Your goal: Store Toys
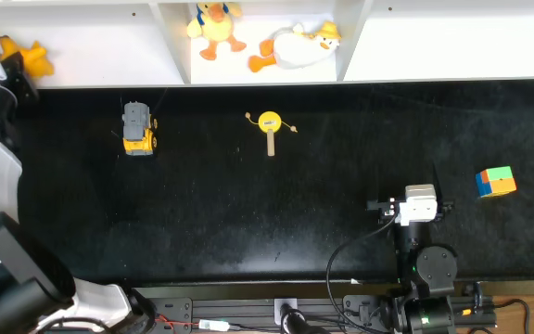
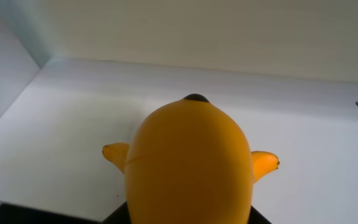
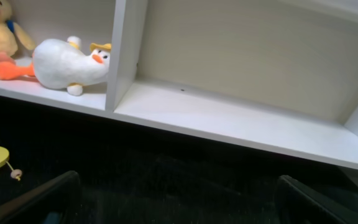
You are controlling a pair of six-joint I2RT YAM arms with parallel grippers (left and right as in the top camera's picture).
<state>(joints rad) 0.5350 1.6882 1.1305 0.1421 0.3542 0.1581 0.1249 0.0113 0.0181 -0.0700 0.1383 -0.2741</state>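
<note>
Seat orange plush toy (image 2: 191, 168) deep in 10 o'clock shelf bay (image 2: 61, 124); left claw (image 1: 15, 83) grips it. Leave right claw (image 3: 179, 208) wide open, empty.

Black table (image 1: 248, 213) ahead of me, toy truck (image 1: 138, 128) far left on it, yellow rattle (image 1: 269, 128) mid-table, coloured cube (image 1: 495, 182) at right, white shelf (image 1: 434, 56) along the far edge, yellow duck plush (image 1: 216, 26) and white goose plush (image 1: 295, 46) in its middle compartment, orange plush (image 1: 26, 57) in the left compartment.
</note>
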